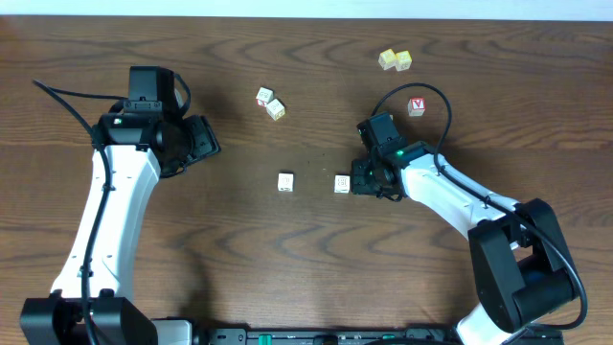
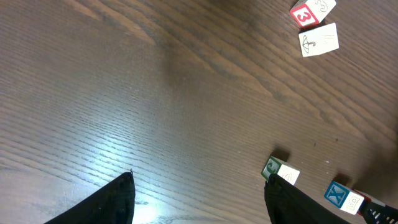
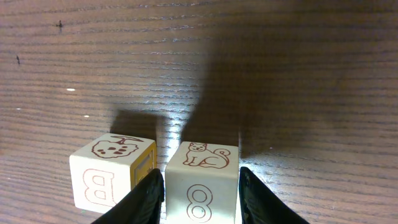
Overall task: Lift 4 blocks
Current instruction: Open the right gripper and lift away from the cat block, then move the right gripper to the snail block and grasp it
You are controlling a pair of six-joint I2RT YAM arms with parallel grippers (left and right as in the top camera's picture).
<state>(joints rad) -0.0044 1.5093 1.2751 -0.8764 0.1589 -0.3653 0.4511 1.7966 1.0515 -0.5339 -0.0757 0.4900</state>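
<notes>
1 block [image 1: 342, 183] sits on the table [image 1: 239, 249] between the right gripper [image 3: 200, 198] fingers. Another block [image 1: 285, 181] lies left of it, and a touching pair of blocks [image 1: 269, 103] lies behind-left.

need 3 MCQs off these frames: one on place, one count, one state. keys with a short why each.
1. Where do the pale yellow cubes sit, seen from overhead?
A) far side of the table, right of centre
B) by the left arm's base
C) between the right jaws

2. How many blocks show in the right wrist view?
A) one
B) two
C) four

3. How does the left gripper stand?
A) jaws shut on a block
B) jaws shut on a cable
C) jaws wide open, empty

Key:
1 A: they lie together near the far edge.
2 B: only the cat block and the B block appear.
3 C: only bare table shows in the wide gap.
</notes>
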